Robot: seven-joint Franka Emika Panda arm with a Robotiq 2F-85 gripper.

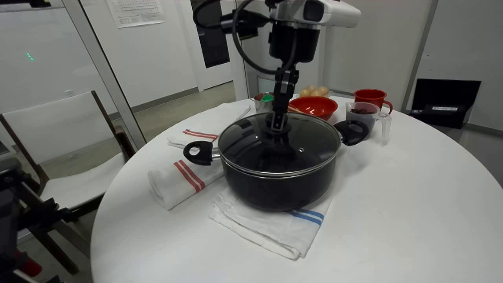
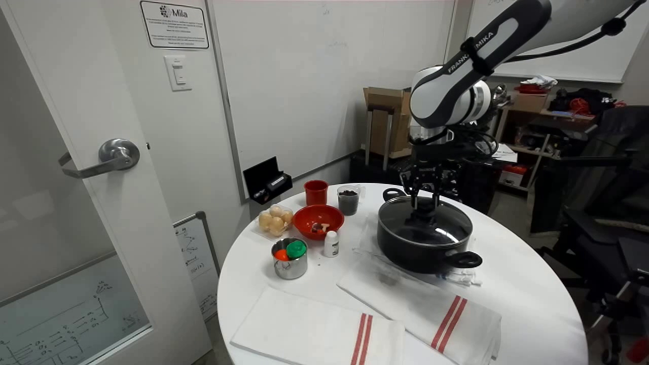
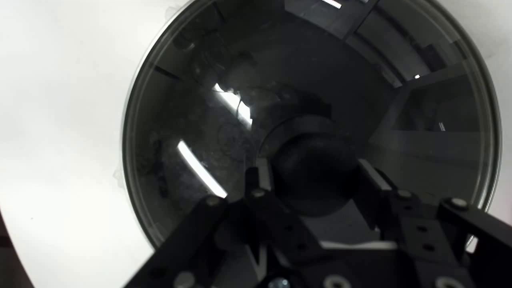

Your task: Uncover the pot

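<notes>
The black pot [image 1: 281,192] stands upright on the round white table; it also shows in an exterior view [image 2: 405,253]. Its round glass lid [image 1: 251,147] with a metal rim sits flat on it, and it shows in an exterior view [image 2: 398,220] and fills much of the wrist view [image 3: 192,116]. My gripper [image 1: 278,125] points straight down at the lid's centre, also in an exterior view [image 2: 425,203]. In the wrist view my gripper's fingers [image 3: 316,174] lie against both sides of the dark round knob [image 3: 314,156]. The pot's inside is hidden under the lid.
A blue-striped towel [image 1: 271,236] lies under the pot. Red-striped towels [image 2: 324,324] lie beside it. A red bowl [image 2: 318,218], steel cup [image 2: 291,269], white bottle [image 2: 331,246], measuring cup [image 2: 348,203], red mug [image 2: 316,193] and eggs [image 2: 275,222] stand close by.
</notes>
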